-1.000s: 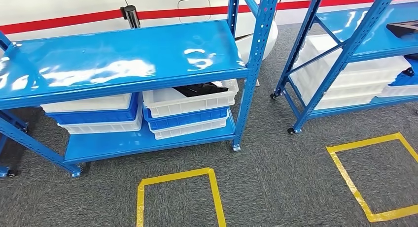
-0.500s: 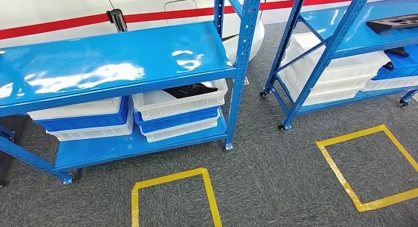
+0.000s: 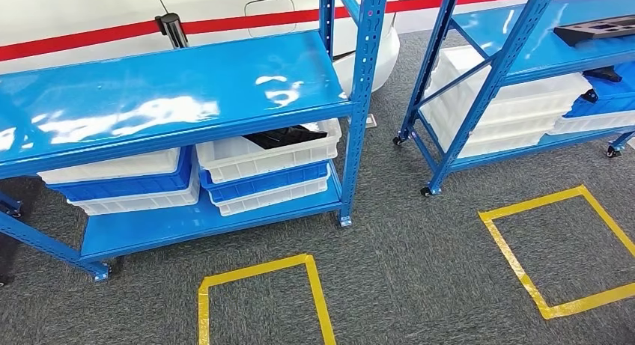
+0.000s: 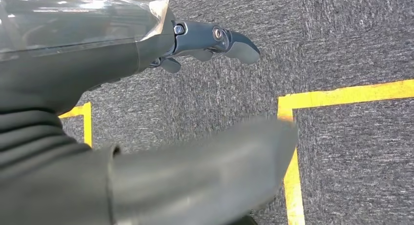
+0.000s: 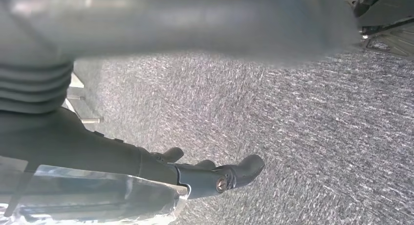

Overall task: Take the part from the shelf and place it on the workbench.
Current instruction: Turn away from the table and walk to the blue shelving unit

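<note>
Left hand hangs over grey carpet, fingers apart, holding nothing; right hand likewise. Two blue metal shelf racks stand ahead. Left rack: six stacked trays, with one black part in the top white plastic crate. Flat black elongated part lies on the right rack, long axis crosswise, forward-right of both hands; right hand judged nearer.

From high on the robot, the head view looks forward and down across two blue metal shelving racks and yellow tape squares on grey carpet. Both wrist views look down at close range, sharing that carpet; the left also catches yellow tape.
</note>
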Motion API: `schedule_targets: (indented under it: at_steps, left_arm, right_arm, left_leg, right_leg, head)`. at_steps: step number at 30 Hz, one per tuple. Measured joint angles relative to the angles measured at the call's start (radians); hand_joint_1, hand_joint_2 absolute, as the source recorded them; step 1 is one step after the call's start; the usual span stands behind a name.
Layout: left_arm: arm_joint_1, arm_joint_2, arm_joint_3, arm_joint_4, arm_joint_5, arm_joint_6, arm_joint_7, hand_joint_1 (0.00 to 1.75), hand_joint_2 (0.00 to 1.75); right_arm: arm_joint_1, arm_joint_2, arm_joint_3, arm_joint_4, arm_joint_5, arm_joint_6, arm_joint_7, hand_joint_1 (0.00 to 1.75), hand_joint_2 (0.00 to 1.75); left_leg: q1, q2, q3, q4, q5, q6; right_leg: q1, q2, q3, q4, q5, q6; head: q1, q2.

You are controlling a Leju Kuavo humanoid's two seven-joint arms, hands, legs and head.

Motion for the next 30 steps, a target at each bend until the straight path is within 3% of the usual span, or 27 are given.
schedule_targets:
  at_steps: [6,12,13,16,17,30]
  left_arm:
    - [0.003,0.003,-0.009,-0.001,0.013,0.003,0.021,0.00,1.75]
    - [0.029,0.021,-0.111,-0.018,0.137,-0.023,0.080,0.00,1.75]
    - [0.034,0.025,-0.131,-0.023,0.162,-0.028,0.089,0.00,1.75]
    - [0.047,0.034,-0.195,-0.035,0.234,-0.046,0.117,0.00,0.44]
    - [0.052,0.037,-0.216,-0.040,0.258,-0.052,0.126,0.00,0.00]
    - [0.124,0.080,-0.522,-0.107,0.577,-0.129,0.246,0.00,0.00]
  right_arm:
    - [0.003,0.000,-0.003,-0.001,-0.006,-0.002,0.002,0.00,1.75]
    - [0.026,-0.004,-0.021,-0.014,-0.063,0.020,-0.020,0.00,1.75]
    - [0.030,-0.006,-0.023,-0.018,-0.074,0.025,-0.025,0.00,1.31]
    - [0.043,-0.010,-0.027,-0.030,-0.105,0.041,-0.042,0.00,0.00]
    - [0.047,-0.012,-0.029,-0.035,-0.115,0.046,-0.047,0.00,0.00]
    - [0.111,-0.030,-0.051,-0.107,-0.255,0.115,-0.119,0.00,0.00]
  left_leg:
    - [-0.007,0.000,0.000,0.000,0.000,-0.001]
    - [-0.014,0.000,-0.001,0.001,-0.001,0.001]
    - [-0.014,0.000,-0.001,0.001,-0.002,0.002]
    - [-0.016,0.000,-0.001,0.001,-0.002,0.003]
    - [-0.016,0.000,-0.001,0.001,-0.002,0.003]
    - [-0.016,0.000,-0.001,0.000,-0.003,0.004]
  right_leg:
    - [-0.002,0.000,0.001,-0.001,0.000,0.000]
    - [-0.002,0.000,0.001,-0.002,0.000,0.001]
    - [-0.002,0.000,0.001,-0.002,0.000,0.001]
    - [-0.004,0.000,0.001,-0.003,0.000,0.001]
    - [-0.004,0.000,0.001,-0.004,0.000,0.001]
    - [-0.005,0.000,0.002,-0.006,0.000,0.001]
  head:
    - [0.000,0.000]
    - [0.000,0.000]
    - [0.000,0.000]
    - [0.000,0.000]
    - [0.000,0.000]
    - [0.000,0.000]
